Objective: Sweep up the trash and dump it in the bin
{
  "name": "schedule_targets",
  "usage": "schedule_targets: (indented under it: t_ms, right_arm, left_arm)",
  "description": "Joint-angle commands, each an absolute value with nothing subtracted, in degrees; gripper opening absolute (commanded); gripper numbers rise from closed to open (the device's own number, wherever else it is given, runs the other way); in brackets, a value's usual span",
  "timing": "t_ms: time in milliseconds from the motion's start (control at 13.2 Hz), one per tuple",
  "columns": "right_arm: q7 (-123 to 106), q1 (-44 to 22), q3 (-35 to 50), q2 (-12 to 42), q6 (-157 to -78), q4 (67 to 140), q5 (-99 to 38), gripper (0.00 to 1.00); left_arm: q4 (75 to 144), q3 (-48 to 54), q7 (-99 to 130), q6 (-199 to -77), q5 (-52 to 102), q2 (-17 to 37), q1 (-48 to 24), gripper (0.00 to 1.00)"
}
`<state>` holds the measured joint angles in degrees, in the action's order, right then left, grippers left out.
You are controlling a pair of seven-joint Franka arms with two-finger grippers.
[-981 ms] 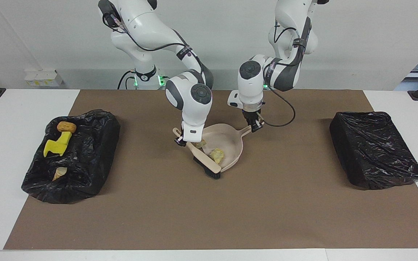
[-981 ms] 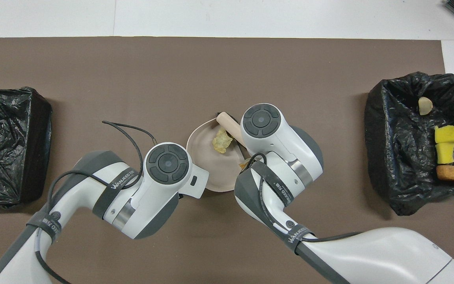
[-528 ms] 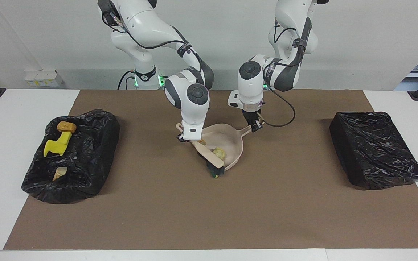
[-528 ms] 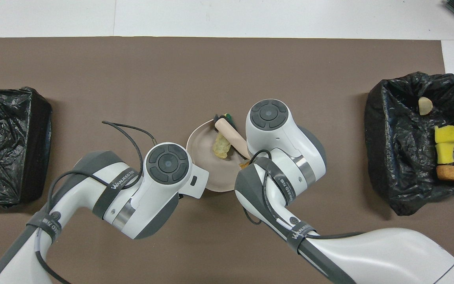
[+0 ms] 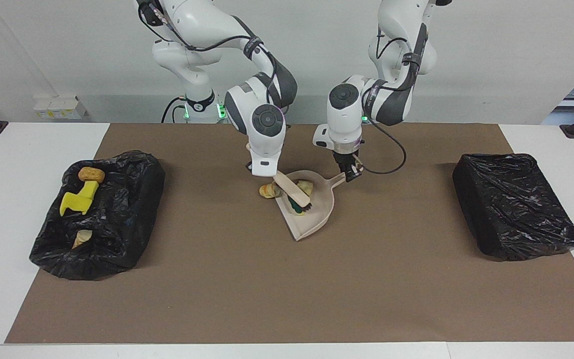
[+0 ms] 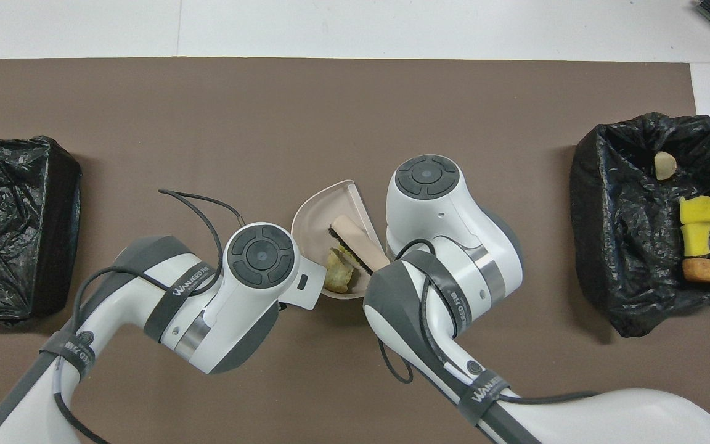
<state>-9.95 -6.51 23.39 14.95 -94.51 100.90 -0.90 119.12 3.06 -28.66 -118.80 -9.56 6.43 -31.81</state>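
Note:
My left gripper point(image 5: 351, 173) is shut on the handle of the beige dustpan point(image 5: 317, 219), which sits mid-table; the pan also shows in the overhead view point(image 6: 318, 213). My right gripper point(image 5: 263, 174) is shut on the wooden brush point(image 5: 292, 192), whose black bristles lie inside the pan. The brush shows in the overhead view point(image 6: 355, 237). A yellowish scrap point(image 6: 338, 277) lies deep in the pan near the handle. A golden-brown croissant piece point(image 5: 268, 191) lies on the mat just outside the pan's open lip, under my right gripper.
An open black-lined bin point(image 5: 117, 224) at the right arm's end holds a yellow chunk point(image 5: 78, 199), a bread piece point(image 5: 91, 174) and a pale scrap point(image 5: 81, 238). A second black-bagged bin point(image 5: 513, 204) stands at the left arm's end. A brown mat point(image 5: 287, 289) covers the table.
My right gripper pulled the brush toward the robots, from the pan's lip into the pan. The scrap in the pan moved toward the handle. The left gripper stayed on the handle.

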Motion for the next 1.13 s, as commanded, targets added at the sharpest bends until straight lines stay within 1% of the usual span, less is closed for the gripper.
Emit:
schedule_targets:
  t_ms: [0,151,302,453,528,755,1057]
  right_arm:
    - [-8.71,-2.47,23.73,13.54,-92.82,101.69,-2.37,0.00]
    - [-6.51,-0.36,23.73,12.23,-92.20,103.87,-2.37,0.00]
    - [-3.98,1.23,23.64,10.03,-92.98,108.17,-2.29,0.00]
    - [2.26,1.67,23.64,7.74,-97.01,113.09,-2.11,0.00]
    - [4.37,1.76,23.73,7.47,-98.68,114.77,-2.11,0.00]
    - [11.58,-1.57,23.91,8.34,-103.26,116.37,-3.42,0.00]
    - [13.71,-6.93,23.91,9.23,-107.31,115.76,-12.19,0.00]
  left_arm:
    - [120.50,2.90,-27.16,-119.97,-10.55,5.19,-30.94,0.00]
    - [120.59,2.90,-27.25,-119.88,-10.55,5.19,-31.03,0.00]
    - [120.59,2.90,-27.25,-119.97,-10.46,5.19,-30.94,0.00]
    - [120.59,2.90,-27.25,-120.06,-10.46,5.19,-30.94,0.00]
    - [120.59,2.90,-27.25,-120.15,-10.46,5.19,-30.94,0.00]
    - [120.59,2.90,-27.33,-120.23,-10.46,5.19,-30.94,0.00]
    - [120.59,2.90,-27.51,-120.23,-10.46,5.19,-30.94,0.00]
